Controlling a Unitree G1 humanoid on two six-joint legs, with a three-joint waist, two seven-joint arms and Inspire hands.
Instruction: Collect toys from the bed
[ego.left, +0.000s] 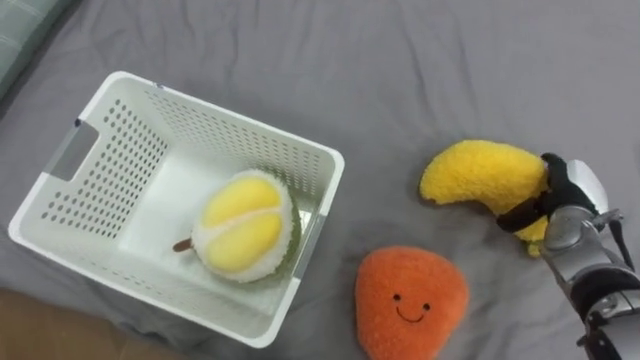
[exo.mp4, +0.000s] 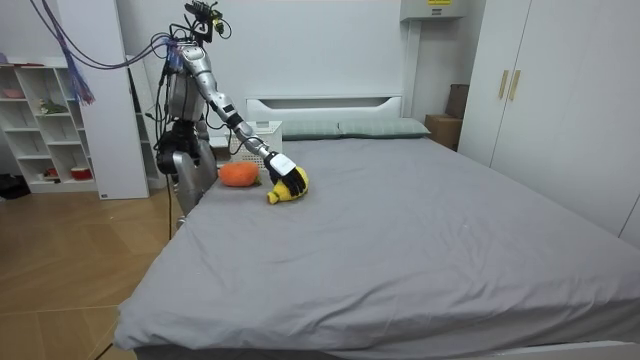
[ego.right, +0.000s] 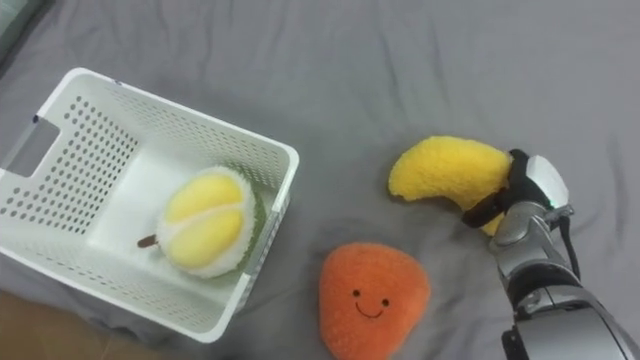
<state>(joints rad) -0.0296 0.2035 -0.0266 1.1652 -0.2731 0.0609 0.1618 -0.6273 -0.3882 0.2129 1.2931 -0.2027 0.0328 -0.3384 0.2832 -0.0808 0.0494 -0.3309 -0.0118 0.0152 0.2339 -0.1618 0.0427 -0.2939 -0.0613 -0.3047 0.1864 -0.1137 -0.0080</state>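
With right hand wrapped round one end of the yellow banana toy on the bed, lift clear, carry leftward over the orange toy, and let go above the white basket holding the durian toy.

The grey bed carries a white basket, an orange plush (smiling face up) and a yellow plush banana.

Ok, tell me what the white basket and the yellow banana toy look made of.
The white basket looks like rigid moulded plastic: smooth, with walls pierced by rows of holes. The yellow banana toy looks like plush fabric, probably soft-stuffed: fuzzy nap, matte.
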